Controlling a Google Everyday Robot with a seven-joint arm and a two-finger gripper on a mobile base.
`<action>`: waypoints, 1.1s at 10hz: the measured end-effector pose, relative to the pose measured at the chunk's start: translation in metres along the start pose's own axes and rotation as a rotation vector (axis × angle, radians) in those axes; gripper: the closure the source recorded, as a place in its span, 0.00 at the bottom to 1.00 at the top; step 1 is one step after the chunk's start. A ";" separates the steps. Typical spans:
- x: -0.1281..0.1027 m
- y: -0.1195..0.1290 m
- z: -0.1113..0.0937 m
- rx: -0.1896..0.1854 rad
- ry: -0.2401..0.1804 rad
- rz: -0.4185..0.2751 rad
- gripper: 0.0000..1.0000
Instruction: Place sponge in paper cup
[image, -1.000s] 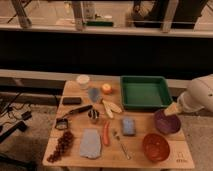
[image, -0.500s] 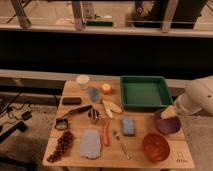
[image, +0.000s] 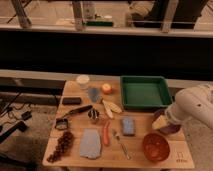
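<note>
Presently poising gripper (image: 161, 122) near right edge of tabletop (image: 145, 119), its opening impossible to tell; best centring over sponge (image: 128, 125) nearby, squeezing its narrow sides, then lifting toward far-left paper cup (image: 82, 80).

The white robot arm (image: 196, 106) is cut off by the right edge; its gripper (image: 160, 121) sits at the arm's lower end, over the right side of the wooden table (image: 142, 116), its outline hard to tell; the arm hides most of a purple bowl (image: 172, 130) just beside it; the small grey-blue upright object (image: 94, 93) cannot be identified.
</note>
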 end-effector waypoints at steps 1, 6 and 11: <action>0.003 0.015 0.002 -0.016 0.001 -0.028 0.20; 0.009 0.086 0.021 -0.086 0.007 -0.178 0.20; -0.006 0.131 0.056 -0.090 0.006 -0.254 0.20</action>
